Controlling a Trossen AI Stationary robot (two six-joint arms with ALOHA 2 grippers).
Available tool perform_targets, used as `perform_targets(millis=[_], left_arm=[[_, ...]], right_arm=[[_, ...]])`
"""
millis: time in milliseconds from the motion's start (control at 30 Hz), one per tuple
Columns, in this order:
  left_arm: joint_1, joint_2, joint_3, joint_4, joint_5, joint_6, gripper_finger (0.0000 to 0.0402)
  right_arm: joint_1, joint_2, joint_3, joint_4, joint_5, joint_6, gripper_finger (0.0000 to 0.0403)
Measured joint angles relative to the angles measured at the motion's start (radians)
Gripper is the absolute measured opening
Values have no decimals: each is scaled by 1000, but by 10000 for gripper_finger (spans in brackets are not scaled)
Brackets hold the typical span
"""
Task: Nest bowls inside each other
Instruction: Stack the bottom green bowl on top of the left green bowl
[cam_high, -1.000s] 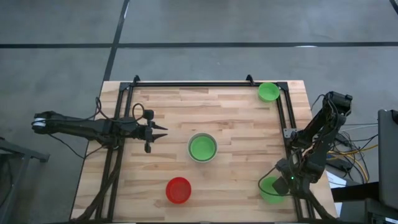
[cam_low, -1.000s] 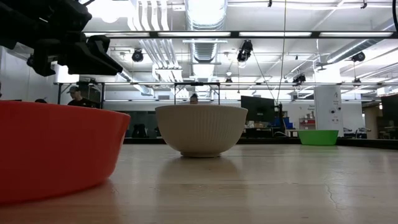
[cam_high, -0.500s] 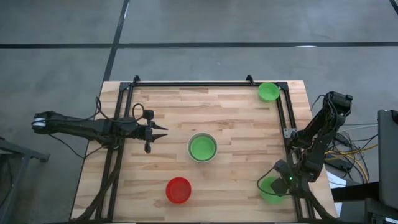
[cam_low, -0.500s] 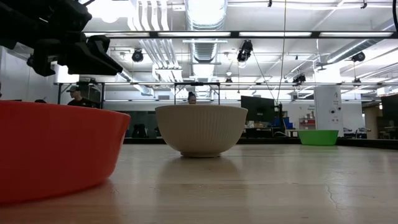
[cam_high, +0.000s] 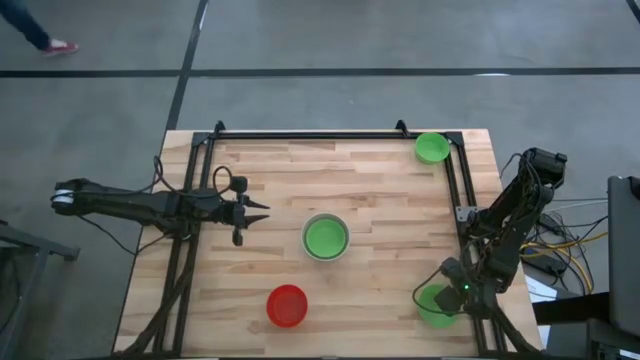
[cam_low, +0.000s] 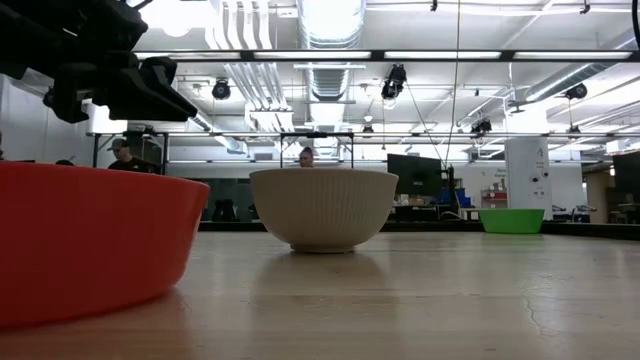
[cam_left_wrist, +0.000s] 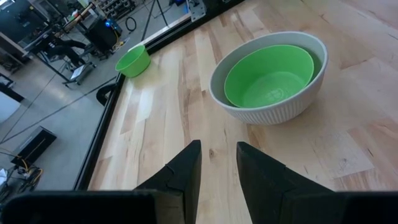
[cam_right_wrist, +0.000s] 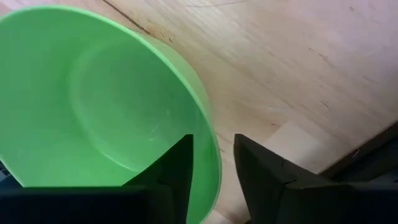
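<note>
Only right wrist view: right end effector (cam_right_wrist: 212, 163) fingers astride green bowl (cam_right_wrist: 93, 93) rim, unclamped.

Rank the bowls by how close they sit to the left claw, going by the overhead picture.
Measured from the left gripper:
1. Off-white bowl, table's middle, with a green bowl nested inside.
2. Red bowl, near edge.
3. Far-corner green bowl and the green bowl at the right gripper: too close to call.

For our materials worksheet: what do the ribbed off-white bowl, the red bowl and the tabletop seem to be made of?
Off-white bowl: probably matte plastic or ceramic; fine moulded ribs.
Red bowl: likely plastic; even colour, soft sheen.
Tabletop: wood; joined pale planks with visible grain.
</note>
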Motion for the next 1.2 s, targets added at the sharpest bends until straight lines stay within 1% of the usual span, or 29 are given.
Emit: perform_targets(millis=[233, 300, 600, 833, 1200], left_arm=[[0, 0, 0, 0, 0, 0, 108], [0, 0, 0, 0, 0, 0, 108], [0, 0, 0, -1, 0, 0, 108], [0, 0, 0, -1, 0, 0, 108], [0, 0, 0, -5, 0, 0, 108]], right_arm=[[0, 0, 0, 3, 5, 0, 25], [0, 0, 0, 3, 12, -1, 13], [0, -1, 0, 4, 24, -1, 9], [1, -15, 0, 5, 60, -9, 9], [1, -30, 9, 8, 180, -31, 8]])
